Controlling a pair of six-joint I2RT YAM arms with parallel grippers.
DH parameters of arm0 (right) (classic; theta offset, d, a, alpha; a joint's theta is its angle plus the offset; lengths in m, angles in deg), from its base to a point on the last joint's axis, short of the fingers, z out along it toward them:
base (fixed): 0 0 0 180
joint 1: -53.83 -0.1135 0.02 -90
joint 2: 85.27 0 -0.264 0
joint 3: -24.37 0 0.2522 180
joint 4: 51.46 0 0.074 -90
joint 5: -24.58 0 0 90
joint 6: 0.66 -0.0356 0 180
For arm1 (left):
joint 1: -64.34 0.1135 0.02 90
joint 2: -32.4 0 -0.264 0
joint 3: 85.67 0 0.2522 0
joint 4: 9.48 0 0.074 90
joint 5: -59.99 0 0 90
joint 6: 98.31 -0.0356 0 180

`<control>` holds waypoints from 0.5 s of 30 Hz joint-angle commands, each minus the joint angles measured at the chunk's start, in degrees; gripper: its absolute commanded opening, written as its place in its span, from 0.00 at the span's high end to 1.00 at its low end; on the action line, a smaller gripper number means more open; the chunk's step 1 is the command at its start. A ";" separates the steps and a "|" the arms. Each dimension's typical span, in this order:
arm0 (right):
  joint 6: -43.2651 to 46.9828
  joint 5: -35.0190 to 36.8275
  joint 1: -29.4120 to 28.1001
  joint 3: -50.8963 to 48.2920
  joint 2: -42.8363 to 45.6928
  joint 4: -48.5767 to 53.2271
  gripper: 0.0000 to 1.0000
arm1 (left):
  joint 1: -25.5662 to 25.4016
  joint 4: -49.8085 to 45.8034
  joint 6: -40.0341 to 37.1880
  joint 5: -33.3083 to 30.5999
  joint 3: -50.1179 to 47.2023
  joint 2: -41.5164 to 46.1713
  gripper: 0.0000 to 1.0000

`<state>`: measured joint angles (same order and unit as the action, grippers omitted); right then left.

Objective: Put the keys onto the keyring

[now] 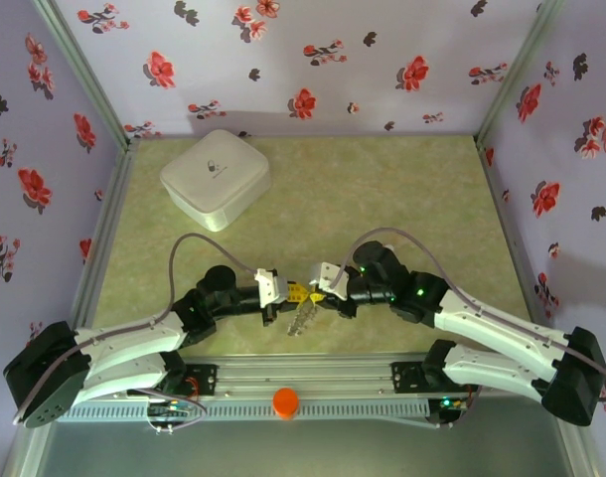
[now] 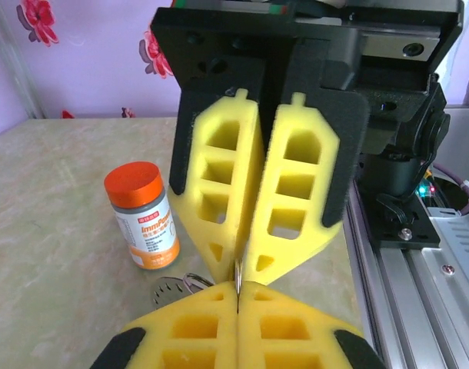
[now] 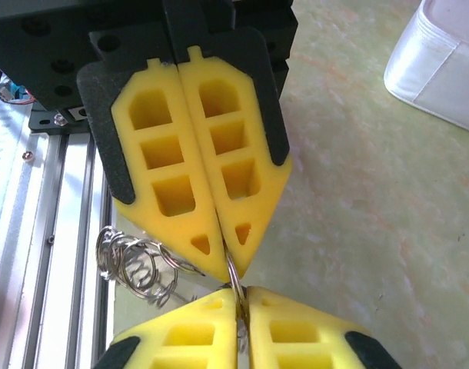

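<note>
I'm seeing 2 matching arms: the left arm (image 1: 124, 348) and right arm (image 1: 492, 328) are wearing white shells over the long links, with bulky black joints between. A grey cable (image 1: 177, 258) is arching off the left arm and a 2nd cable (image 1: 422, 248) off the right, where green lights (image 1: 419, 292) are glowing. The left gripper (image 3: 228, 265) and right gripper (image 2: 238, 273) are carrying yellow foam fingers (image 3: 173, 169), each cut with 3 square windows and 1 triangle, backed by black plates (image 3: 104, 154).
</note>
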<state>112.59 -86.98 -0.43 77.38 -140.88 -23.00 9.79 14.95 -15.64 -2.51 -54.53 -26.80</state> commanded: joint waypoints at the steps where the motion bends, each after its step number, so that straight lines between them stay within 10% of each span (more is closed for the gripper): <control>1: -1.01 -1.93 0.25 -0.24 -0.05 -0.86 0.95 | -0.30 4.15 0.89 0.58 0.09 0.29 1.00; 4: -0.69 -1.99 0.29 0.28 -0.12 0.06 1.00 | -0.28 3.05 0.27 0.31 0.14 0.30 1.00; 7: -0.09 -1.78 0.29 1.66 -0.45 1.70 1.00 | -0.29 -1.50 -1.32 -1.06 1.26 0.40 0.80; 15: 5.20 1.16 -0.96 8.98 -4.98 13.24 1.00 | -0.62 -17.65 -6.44 -4.73 7.37 1.22 0.89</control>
<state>114.42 -86.48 -0.43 82.36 -145.10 -14.87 9.51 3.17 -19.44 -4.61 -50.24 -26.78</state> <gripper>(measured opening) 0.049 0.109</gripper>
